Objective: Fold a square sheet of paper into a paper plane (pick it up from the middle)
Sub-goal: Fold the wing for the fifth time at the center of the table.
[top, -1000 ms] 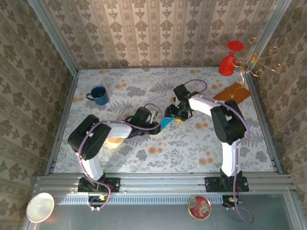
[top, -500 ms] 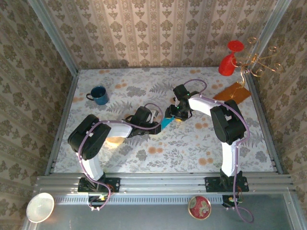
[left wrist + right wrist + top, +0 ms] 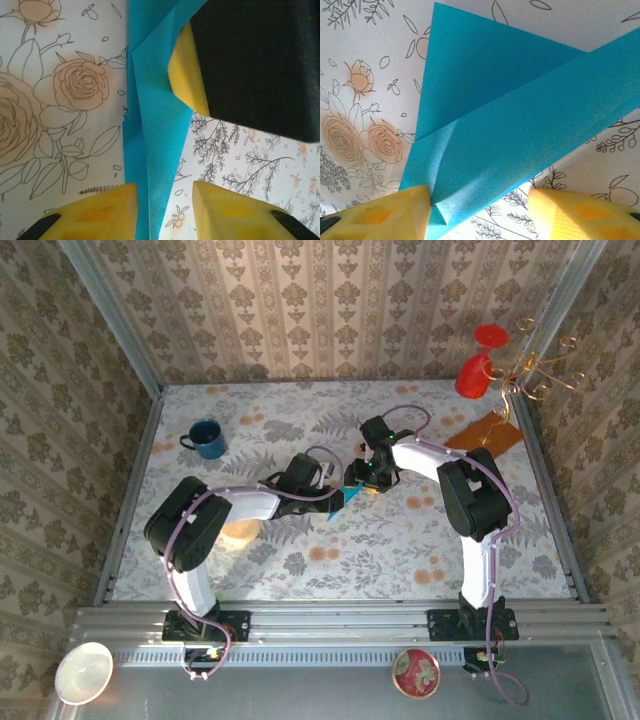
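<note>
The left end effector (image 3: 162, 202) has just let go. Its yellow fingers (image 3: 100, 210) now stand apart, and the folded teal paper (image 3: 156, 125) runs loose between them rather than pinched. The arm has also edged toward the far side. The right end effector (image 3: 477, 202) stays spread, one finger pressing the paper, which lies mid-surface (image 3: 400, 540) between both arms. A crease looks freshly set, but the plane is far from done.
</note>
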